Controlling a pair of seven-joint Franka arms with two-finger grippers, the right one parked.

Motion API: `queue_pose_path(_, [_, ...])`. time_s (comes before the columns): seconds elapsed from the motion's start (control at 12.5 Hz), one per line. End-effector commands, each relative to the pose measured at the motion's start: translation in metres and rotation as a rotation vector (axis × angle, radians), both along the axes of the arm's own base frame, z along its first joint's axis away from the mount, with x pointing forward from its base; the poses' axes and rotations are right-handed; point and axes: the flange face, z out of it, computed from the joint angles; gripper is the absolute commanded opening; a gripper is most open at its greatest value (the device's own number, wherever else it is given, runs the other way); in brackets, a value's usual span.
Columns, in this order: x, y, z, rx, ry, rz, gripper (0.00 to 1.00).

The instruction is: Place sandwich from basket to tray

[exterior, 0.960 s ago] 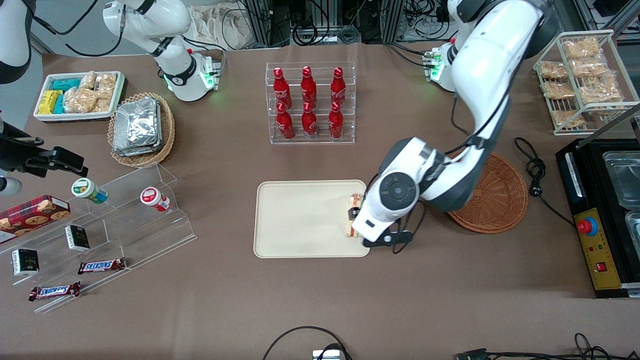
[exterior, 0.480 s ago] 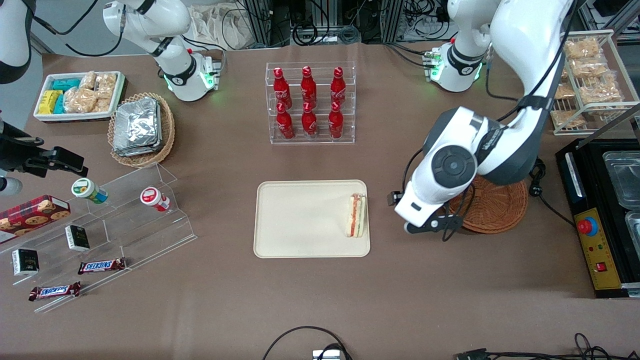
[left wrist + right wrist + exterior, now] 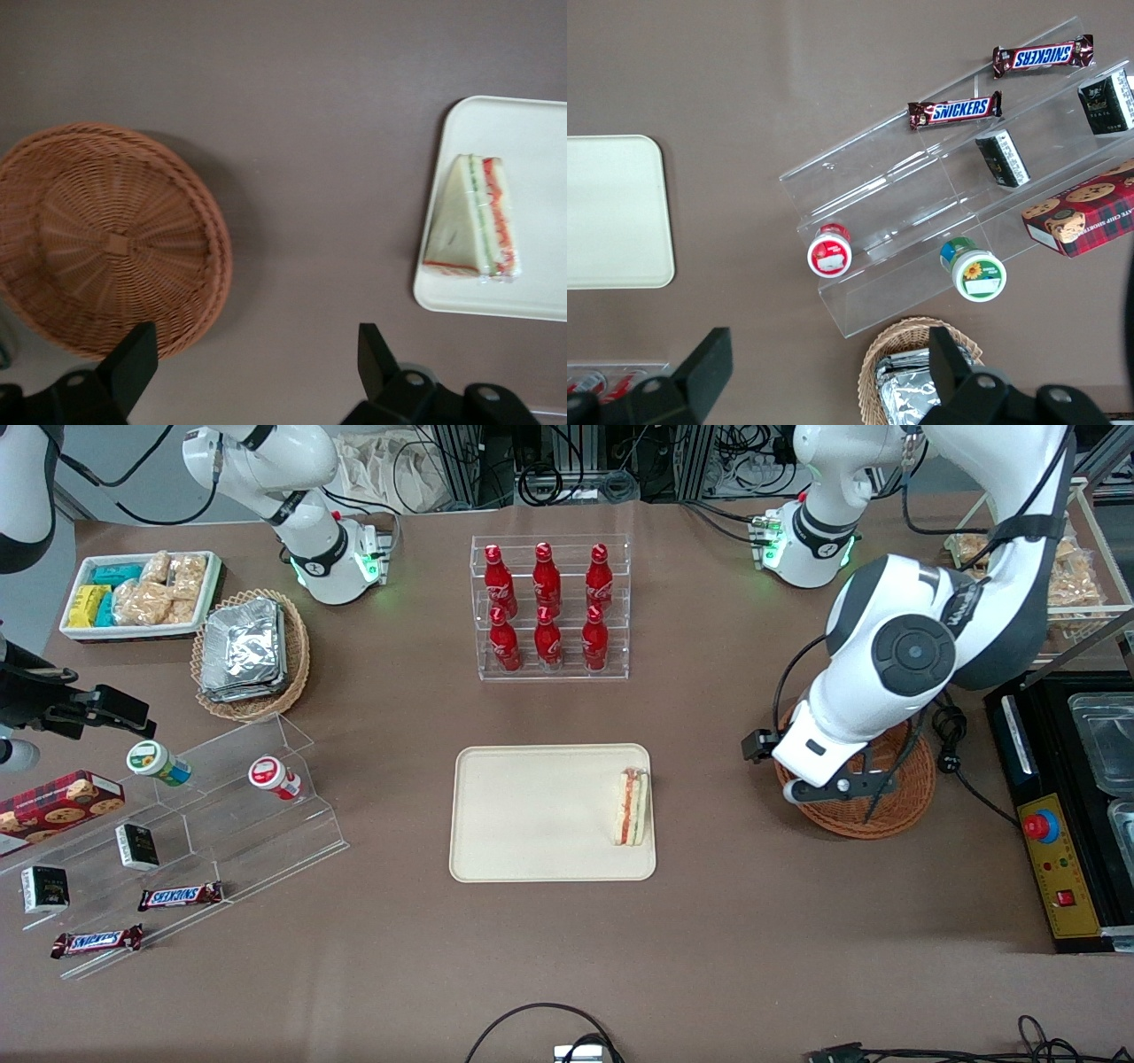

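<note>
The sandwich (image 3: 631, 808), a white-bread wedge with red and green filling, lies on the cream tray (image 3: 532, 815) at the tray's end toward the working arm. Nothing touches it. My left gripper (image 3: 791, 771) hangs above the table beside the rim of the reddish-brown round basket (image 3: 877, 810), between basket and tray. The left wrist view shows the gripper (image 3: 255, 350) open, with only bare tabletop between its black fingertips (image 3: 137, 347). There the basket (image 3: 106, 239) holds nothing, and the sandwich (image 3: 474, 217) rests inside the tray (image 3: 532, 159) near its rim.
A clear rack of red bottles (image 3: 549, 607) stands farther from the front camera than the tray. A black machine (image 3: 1063, 806) and a cable (image 3: 948, 731) lie beside the basket. A wire rack of snack packs (image 3: 1036, 558) stands near the working arm's base.
My gripper has left the sandwich lying on the tray. It has risen and swung away from the tray to the basket's rim. The sandwich has not moved since half a second ago.
</note>
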Motion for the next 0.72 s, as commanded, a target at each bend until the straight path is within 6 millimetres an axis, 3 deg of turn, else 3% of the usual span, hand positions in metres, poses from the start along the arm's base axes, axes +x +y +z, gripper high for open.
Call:
queue_pose_path(0.0, [-0.013, 0.051, 0.031, 0.004, 0.006, -0.04, 1.0])
queue_pose_path(0.08, [-0.015, 0.073, 0.042, 0.003, 0.004, -0.055, 1.0])
queue_pose_path(0.32, [-0.017, 0.112, 0.059, -0.001, 0.004, -0.063, 1.0])
queue_pose_path(0.4, [-0.013, 0.116, 0.066, -0.003, -0.013, -0.051, 1.0])
queue_pose_path(0.64, [0.001, 0.117, 0.058, -0.007, 0.015, -0.068, 1.0])
